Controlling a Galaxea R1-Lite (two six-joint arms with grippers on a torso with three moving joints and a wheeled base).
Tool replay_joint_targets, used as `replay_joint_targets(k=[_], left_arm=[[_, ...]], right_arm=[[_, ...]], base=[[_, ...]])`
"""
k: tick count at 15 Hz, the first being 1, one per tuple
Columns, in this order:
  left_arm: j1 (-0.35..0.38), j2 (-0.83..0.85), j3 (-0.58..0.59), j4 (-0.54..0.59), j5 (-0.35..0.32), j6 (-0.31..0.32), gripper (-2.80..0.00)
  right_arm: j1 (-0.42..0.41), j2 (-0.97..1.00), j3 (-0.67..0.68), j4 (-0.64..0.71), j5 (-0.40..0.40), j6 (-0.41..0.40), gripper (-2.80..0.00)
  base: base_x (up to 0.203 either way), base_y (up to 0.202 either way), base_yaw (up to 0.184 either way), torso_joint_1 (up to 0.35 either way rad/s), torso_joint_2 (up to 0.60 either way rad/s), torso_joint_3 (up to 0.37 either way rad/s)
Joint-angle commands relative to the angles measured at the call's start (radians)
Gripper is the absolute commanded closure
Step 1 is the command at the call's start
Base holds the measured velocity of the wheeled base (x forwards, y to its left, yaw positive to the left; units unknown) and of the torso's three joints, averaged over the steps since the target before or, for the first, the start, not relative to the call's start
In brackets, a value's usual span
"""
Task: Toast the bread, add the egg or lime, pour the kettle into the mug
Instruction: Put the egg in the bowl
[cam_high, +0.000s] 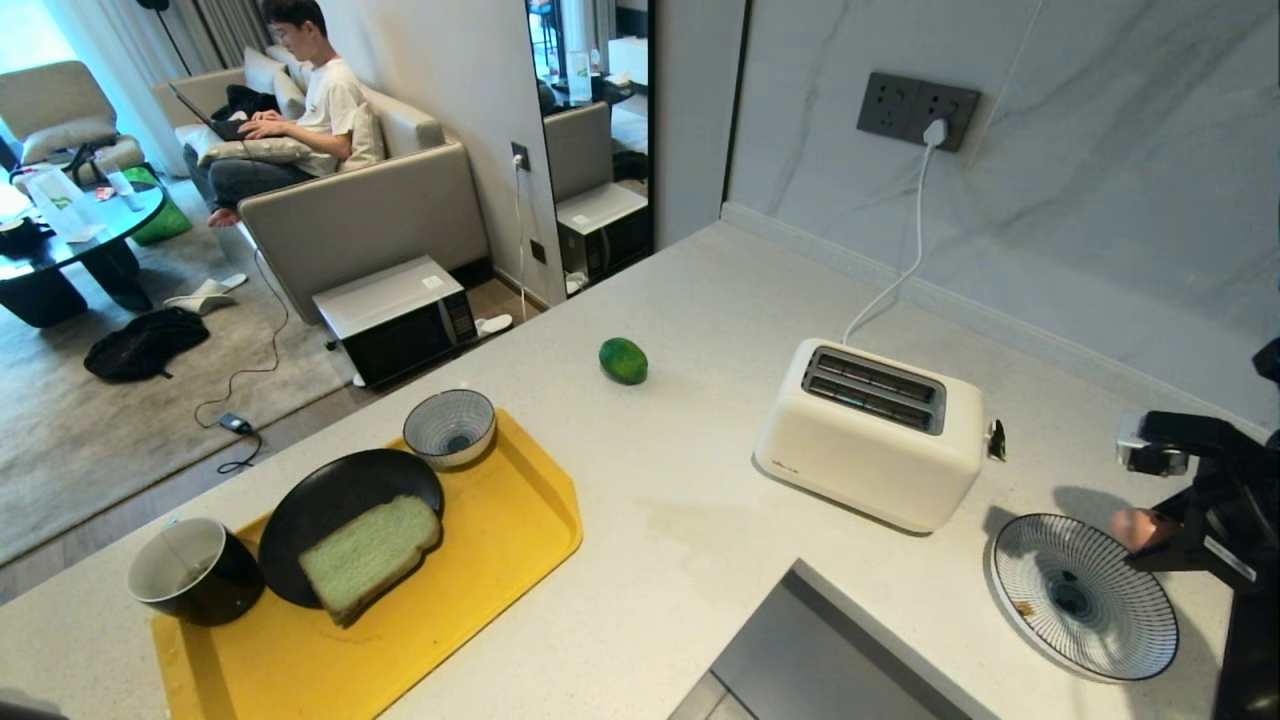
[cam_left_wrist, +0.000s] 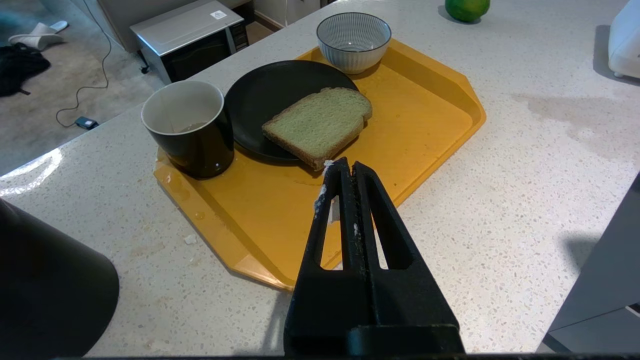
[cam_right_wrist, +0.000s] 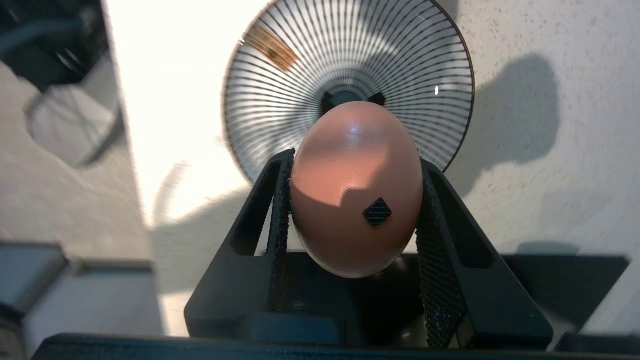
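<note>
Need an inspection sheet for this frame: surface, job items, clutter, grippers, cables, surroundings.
Surface: speckled white counter, faint stain near the tray.
Job's things: bread on black plate; mug and small bowl on yellow tray; lime loose on counter; toaster slots empty; egg held.
Clutter: nothing seen.
Grippers: left gripper shut, empty, pointing toward tray; right gripper shut on egg, over striped dish.
Cables: toaster cord plugged into wall socket.
Surroundings: person on sofa with laptop; microwave on floor.
</note>
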Motion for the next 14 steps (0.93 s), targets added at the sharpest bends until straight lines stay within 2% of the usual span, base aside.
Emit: replay_joint_targets(k=[1,4,7,10,14], left_arm=[[0.000,0.001,0.000,0.000,0.001,0.000,0.00],[0.000,0.001,0.000,0.000,0.001,0.000,0.00],[0.000,0.001,0.001,0.000,0.001,0.000,0.00],[0.000,0.001,0.001,0.000,0.001,0.000,0.00],[0.000,0.001,0.001,0.000,0.001,0.000,0.00]], right_arm=[[0.002,-0.162,0.055,0.000,0.019,0.121,0.00],[0.012,-0.343,0.120,-0.012,0.062,0.423,0.00],[0.019,-0.500,0.231,-0.149,0.058,0.626,0.00],[0.055,-0.647,0.416,-0.363,-0.038,0.729,0.00],[0.094,-0.837,0.705,-0.632,-0.091,0.766,0.00]], base=[[0.000,0.000,0.000,0.000,0.00,0.000],[0.000,0.000,0.000,0.000,0.00,0.000],[0.000,0.000,0.000,0.000,0.00,0.000],[0.000,0.000,0.000,0.000,0.00,0.000],[0.000,0.000,0.000,0.000,0.00,0.000]])
